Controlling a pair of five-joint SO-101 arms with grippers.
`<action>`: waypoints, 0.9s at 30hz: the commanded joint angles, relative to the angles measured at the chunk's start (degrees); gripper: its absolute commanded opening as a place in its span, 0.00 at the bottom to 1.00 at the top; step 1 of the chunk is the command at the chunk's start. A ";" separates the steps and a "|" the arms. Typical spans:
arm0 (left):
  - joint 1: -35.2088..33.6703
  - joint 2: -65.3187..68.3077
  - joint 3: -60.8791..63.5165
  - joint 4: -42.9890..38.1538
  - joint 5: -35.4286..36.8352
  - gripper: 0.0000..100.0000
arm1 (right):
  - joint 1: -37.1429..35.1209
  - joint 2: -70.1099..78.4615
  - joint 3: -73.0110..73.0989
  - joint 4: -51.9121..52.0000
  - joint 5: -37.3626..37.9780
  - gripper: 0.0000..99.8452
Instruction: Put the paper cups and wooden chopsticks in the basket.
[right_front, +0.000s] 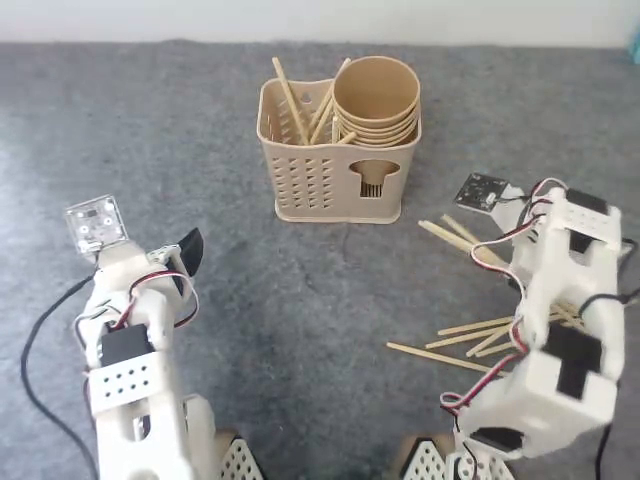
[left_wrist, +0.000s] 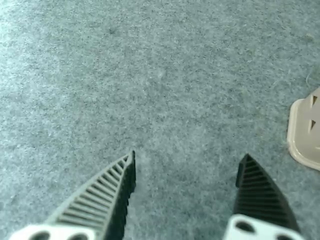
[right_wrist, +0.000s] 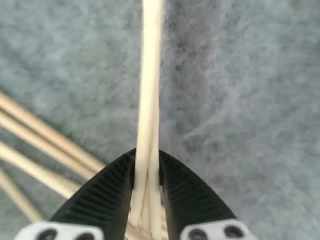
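Note:
The beige slotted basket (right_front: 330, 170) stands at the back middle of the grey carpet. A stack of paper cups (right_front: 376, 95) fills its right compartment, and several wooden chopsticks (right_front: 300, 105) lean in its left one. My right gripper (right_wrist: 147, 152) is shut on a chopstick (right_wrist: 151, 75), possibly a pair, held just above the carpet. More loose chopsticks (right_front: 465, 335) lie scattered beside and under the right arm (right_front: 560, 320). My left gripper (left_wrist: 185, 162) is open with nothing in it, low over bare carpet at the front left. A corner of the basket (left_wrist: 305, 130) shows beyond it.
Several chopsticks (right_wrist: 40, 137) lie on the carpet close to the right gripper's fingers. The held chopsticks (right_front: 455, 235) reach from the right arm toward the basket. The left arm (right_front: 130, 340) stands at the front left, with open carpet between both arms and the basket.

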 joint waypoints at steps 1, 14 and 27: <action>-0.18 0.44 -0.48 -1.58 -0.35 0.31 | 0.57 -9.27 -0.88 2.95 -1.41 0.01; -0.26 0.44 -0.48 -1.49 -0.35 0.31 | -0.66 -22.46 -0.79 2.59 -16.88 0.01; -0.26 0.44 -0.48 -1.49 -0.35 0.31 | -2.33 -28.35 -0.79 -2.59 -52.31 0.01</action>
